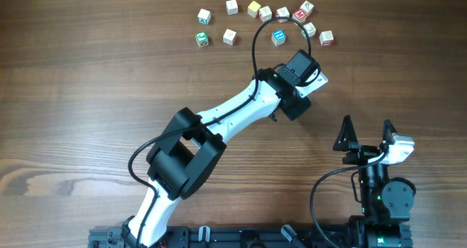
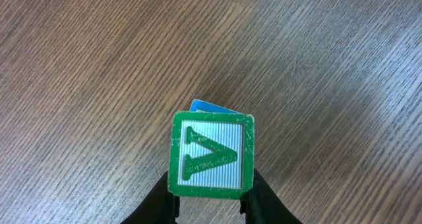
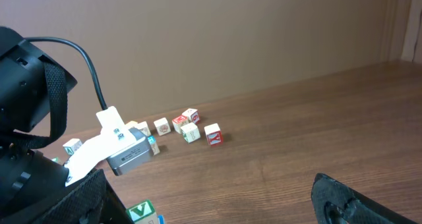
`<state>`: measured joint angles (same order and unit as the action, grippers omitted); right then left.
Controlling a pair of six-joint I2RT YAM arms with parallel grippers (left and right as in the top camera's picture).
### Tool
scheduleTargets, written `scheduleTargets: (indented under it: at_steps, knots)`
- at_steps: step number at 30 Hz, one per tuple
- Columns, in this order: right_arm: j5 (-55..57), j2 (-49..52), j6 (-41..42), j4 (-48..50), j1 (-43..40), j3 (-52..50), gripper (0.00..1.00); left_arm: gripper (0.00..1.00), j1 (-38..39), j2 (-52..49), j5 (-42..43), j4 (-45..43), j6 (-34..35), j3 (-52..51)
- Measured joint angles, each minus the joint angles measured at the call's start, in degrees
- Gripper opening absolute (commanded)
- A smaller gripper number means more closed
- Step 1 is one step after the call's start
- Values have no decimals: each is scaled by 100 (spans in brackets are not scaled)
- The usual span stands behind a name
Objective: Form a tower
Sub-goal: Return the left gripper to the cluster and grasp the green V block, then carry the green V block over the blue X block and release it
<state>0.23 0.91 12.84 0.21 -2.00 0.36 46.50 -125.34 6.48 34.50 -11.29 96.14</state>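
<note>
**Second cube going on, release pending**

I have the left gripper [image 2: 210, 204] clenched on the green V cube [image 2: 211, 155], one dark finger on each side of it at the bottom centre of the left wrist view. Directly beneath it a blue-edged cube [image 2: 214, 107] peeks out at the far side. So the tower [image 3: 146, 214] is two cubes high, sitting at the bottom left of the right wrist view. In the overhead view it is hidden under the left wrist, right of centre. I cannot tell whether the V cube is fully seated or a hair above the lower one.

I judge this as the placing step. Next I need to confirm the faces line up, since the blue edge shows on one side only. Then I let the jaws go and lift straight up without nudging the stack.

The right gripper [image 1: 367, 131] is parked at lower right with its jaws spread wide and holding nothing.

Count: one V cube, one blue-edged cube, and twelve loose cubes [image 1: 230, 36] along the top of the table [image 1: 87, 95].
</note>
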Motion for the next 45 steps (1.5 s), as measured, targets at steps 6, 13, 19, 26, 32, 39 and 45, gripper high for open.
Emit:
scheduleTargets:
  at_steps: [6, 13, 19, 26, 32, 39, 45]
  knots:
    - [0, -2, 0, 0, 0, 0, 100, 21, 0, 11, -92, -11, -79, -11]
    - [0, -2, 0, 0, 0, 0, 100, 20, 0, 55, -240, -74, -109, -31]
    - [0, -2, 0, 0, 0, 0, 100, 20, 0, 208, -225, -170, -125, -31]
    - [0, -2, 0, 0, 0, 0, 100, 19, 0, 208, -164, -286, -129, -74]
    - [0, -2, 0, 0, 0, 0, 100, 19, 0, 208, -122, -286, -129, -79]
    - [0, -2, 0, 0, 0, 0, 100, 18, 0, 208, -103, -286, -129, -79]
    - [0, -2, 0, 0, 0, 0, 100, 19, 0, 208, -105, -310, -129, -79]
